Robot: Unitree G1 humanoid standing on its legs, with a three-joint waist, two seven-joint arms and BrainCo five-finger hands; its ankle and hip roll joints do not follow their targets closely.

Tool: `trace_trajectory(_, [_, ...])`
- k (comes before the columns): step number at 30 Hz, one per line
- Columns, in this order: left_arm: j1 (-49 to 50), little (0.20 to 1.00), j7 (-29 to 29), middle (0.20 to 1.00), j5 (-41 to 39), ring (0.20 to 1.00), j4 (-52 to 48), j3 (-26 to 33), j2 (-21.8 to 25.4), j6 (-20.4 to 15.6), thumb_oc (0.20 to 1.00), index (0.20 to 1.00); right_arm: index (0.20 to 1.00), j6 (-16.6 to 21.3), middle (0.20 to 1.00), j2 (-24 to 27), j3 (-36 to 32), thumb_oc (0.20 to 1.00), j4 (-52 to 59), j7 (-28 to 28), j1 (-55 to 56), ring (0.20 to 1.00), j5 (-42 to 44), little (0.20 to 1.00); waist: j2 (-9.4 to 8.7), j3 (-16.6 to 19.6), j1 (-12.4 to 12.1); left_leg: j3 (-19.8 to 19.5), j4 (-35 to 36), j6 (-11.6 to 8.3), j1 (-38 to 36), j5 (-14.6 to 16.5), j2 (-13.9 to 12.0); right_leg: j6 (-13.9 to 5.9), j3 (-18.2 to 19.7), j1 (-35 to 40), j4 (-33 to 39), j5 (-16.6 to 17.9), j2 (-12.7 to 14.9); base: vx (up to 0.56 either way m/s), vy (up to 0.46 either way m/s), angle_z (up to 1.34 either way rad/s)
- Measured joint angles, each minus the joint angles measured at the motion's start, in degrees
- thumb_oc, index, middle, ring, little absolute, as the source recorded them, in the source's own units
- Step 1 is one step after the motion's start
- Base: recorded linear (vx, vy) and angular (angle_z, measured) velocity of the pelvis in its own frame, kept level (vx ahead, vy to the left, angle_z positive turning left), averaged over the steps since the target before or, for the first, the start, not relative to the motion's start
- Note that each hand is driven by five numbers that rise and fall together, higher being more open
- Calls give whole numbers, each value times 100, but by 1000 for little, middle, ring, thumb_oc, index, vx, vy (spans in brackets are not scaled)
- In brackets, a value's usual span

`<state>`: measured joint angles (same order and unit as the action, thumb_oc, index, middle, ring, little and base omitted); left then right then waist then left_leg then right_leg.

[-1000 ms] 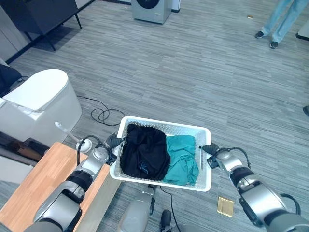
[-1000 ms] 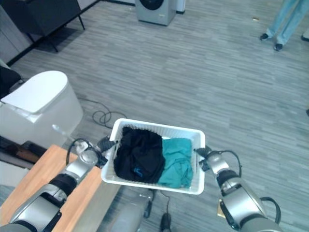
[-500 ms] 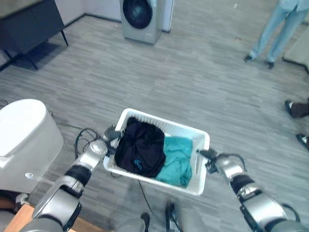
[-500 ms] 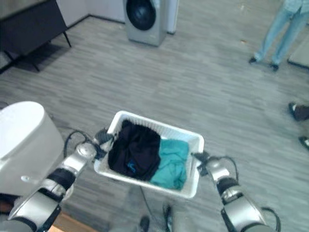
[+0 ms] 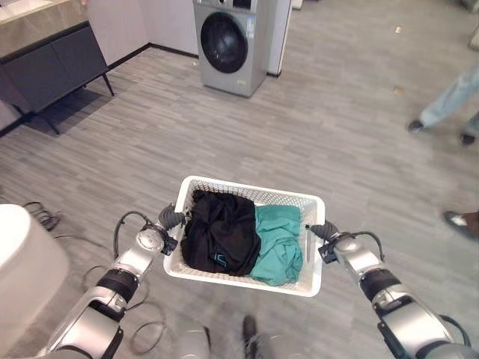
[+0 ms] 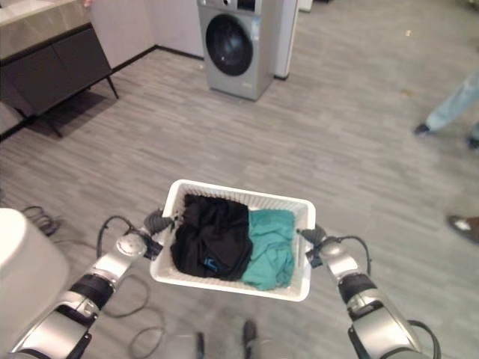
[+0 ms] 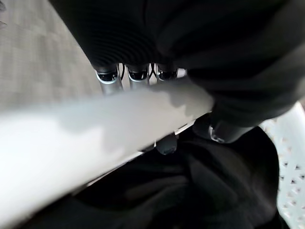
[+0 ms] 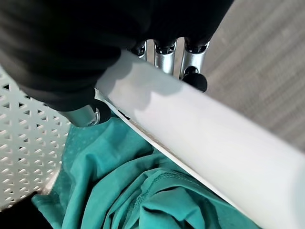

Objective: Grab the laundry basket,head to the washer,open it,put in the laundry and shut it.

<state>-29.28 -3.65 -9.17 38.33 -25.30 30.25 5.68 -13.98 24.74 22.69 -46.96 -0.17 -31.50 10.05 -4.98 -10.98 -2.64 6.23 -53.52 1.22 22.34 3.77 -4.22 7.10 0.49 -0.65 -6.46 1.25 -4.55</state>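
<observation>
Grey floor (image 5: 337,149): one basket (image 5: 247,188), two garments (image 5: 221,232).

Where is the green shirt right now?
The green shirt lies in the white laundry basket, on the robot's right side next to the black clothes. The left hand and right hand grip the basket's ends.

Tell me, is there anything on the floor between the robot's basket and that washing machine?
Nothing visible. The laundry basket, held by the left hand and right hand, faces the washer across bare grey floor. A dark cabinet and a person's legs stand off to the sides.
</observation>
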Motion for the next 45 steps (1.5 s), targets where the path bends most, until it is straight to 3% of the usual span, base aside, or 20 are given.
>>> trace_trajectory(7, [-250,200,9,200,9,200,130,-36,5,-31,200,200,200,5,200,99,172,200,139,-38,59,200,36,200,526,-60,-482,-587,5813,-296,-6,-325,410,-211,665,1493,529,-997,-574,583,104,-51])
trace_trajectory(10, [-133,200,1,200,-151,200,161,-152,94,-4,200,200,200,8,200,-2,227,200,131,-33,152,200,35,200,520,-65,-792,-498,5374,-172,-217,-244,510,-364,703,2287,266,-1476,-518,668,238,-59])
trace_trajectory(12, [-29,200,-41,200,-202,200,156,2,100,16,200,200,200,8,200,-93,259,200,212,-55,216,200,29,200,212,-63,-896,-229,4935,211,-475,-845,737,-565,538,2447,-420,-1642,-163,626,295,-59])
trace_trajectory(15, [78,200,-18,200,-207,200,-139,105,191,23,200,200,200,8,200,-91,21,200,533,-56,447,200,-28,200,166,-34,-930,-148,4314,386,-788,-928,918,-1207,281,1990,-2207,-877,150,590,346,-47])
trace_trajectory(16, [71,200,-40,200,-200,200,-241,189,204,-17,200,200,200,15,200,-225,-260,200,882,-56,767,200,-54,200,23,17,-859,-45,4060,552,-981,-654,1120,-1724,140,1132,-3975,64,453,540,319,-14])
trace_trajectory(18, [-3,200,-42,200,-195,200,-317,219,43,-64,200,200,200,14,200,-245,-508,200,883,-96,982,200,-153,200,87,37,-590,-217,3887,751,-1282,-233,1328,-1697,65,279,-4986,125,564,839,390,39])
trace_trajectory(20, [-365,200,15,200,-159,200,-240,147,-43,20,200,200,200,11,200,-168,-822,200,1091,-83,1061,200,-185,200,408,-154,-175,-865,4167,772,-1791,-177,1415,-1021,-819,-1013,-5952,-799,831,593,122,84])
trace_trajectory(22, [-457,200,-6,200,-142,200,-218,157,-185,66,200,200,200,12,200,126,-643,200,1302,-53,1122,200,-183,200,793,-285,64,-1597,4709,-79,-2576,-198,1279,-441,-1083,-1581,-4087,-1279,350,500,-11,80])
trace_trajectory(23, [-514,200,-9,200,-138,200,-157,156,-224,25,200,200,200,14,200,216,-558,200,1316,-52,1137,200,-171,200,711,-297,98,-1643,4562,-910,-2651,-188,1412,-452,-956,-1871,-3580,-1185,315,583,-89,137])
trace_trajectory(24, [-575,200,22,200,-97,200,-169,158,-219,-6,200,200,200,15,200,355,-531,200,1496,13,1204,200,-143,200,438,-317,295,-1261,3802,-551,-2538,928,1298,-660,-940,-2169,-2637,-971,614,576,-121,157])
trace_trajectory(25, [-572,200,51,200,-93,200,-284,153,-195,-11,200,200,200,22,200,473,-547,200,1670,52,1301,200,-142,200,397,-173,472,-1365,3902,-90,-2531,977,1005,-875,-1090,-2226,-1861,-794,695,607,-119,133])
trace_trajectory(26, [-461,200,33,200,-81,200,-406,170,-135,-41,200,200,200,18,200,421,-575,200,1671,62,1292,200,-148,200,225,-103,399,-1271,4066,494,-2859,1098,1241,-835,-1098,-2284,-1046,-580,863,603,-108,68])
trace_trajectory(29, [-284,200,-10,200,79,200,-298,246,-265,-55,200,200,200,19,200,469,-638,200,1715,57,1282,200,-189,200,457,1,371,-1542,4835,228,-3961,1336,953,-1002,-1077,-2353,604,-67,813,619,-118,63])
trace_trajectory(32, [-334,200,-64,200,144,200,122,275,-533,-39,200,200,200,-11,200,459,-586,200,1632,34,1313,200,-206,200,786,114,398,-1538,4643,-517,-4900,1406,488,-510,-1425,-1888,393,676,662,794,-240,75])
trace_trajectory(34, [-424,200,-86,200,198,200,80,267,-555,0,200,200,200,-40,200,526,-603,200,1751,34,1392,200,-210,200,659,92,546,-1874,3864,-933,-4762,1183,441,-151,-1235,-1854,-253,1182,710,411,-165,49])
trace_trajectory(37, [-429,200,-120,200,275,200,-78,442,-516,-112,200,200,200,-68,200,656,-724,200,2015,39,1232,200,-239,200,659,91,523,-1521,1994,-1131,-3882,-242,256,-100,-1219,-1108,-517,204,250,474,-300,13])
trace_trajectory(38, [-489,200,-134,200,242,200,-160,432,-445,-186,200,200,200,-50,200,632,-738,200,2012,10,1141,200,-235,200,572,114,538,-1321,581,-1112,-3001,-1283,177,-46,-1256,-900,-488,-112,209,320,-289,-21])
trace_trajectory(41, [-491,200,-226,200,146,200,-351,413,-63,-244,200,200,200,-50,200,435,-751,200,1951,-88,816,200,-187,200,243,26,379,-1041,-1446,-101,-1186,-825,126,-7,-790,-346,-381,-243,110,365,-252,-55])
trace_trajectory(43, [-522,200,-211,200,21,200,-417,409,-18,-213,200,200,200,-51,200,435,-684,200,1950,-111,812,200,-181,200,-31,-60,338,-1022,-1163,-13,-401,-244,144,63,-656,135,-12,-456,315,365,-24,-21])
trace_trajectory(45, [-452,200,-216,200,15,200,-456,415,-16,-169,200,200,200,-51,200,446,-663,200,1953,-108,832,200,-179,200,-49,-184,163,-1091,744,-169,-1,-114,49,-293,-527,770,239,-492,492,304,44,-41])
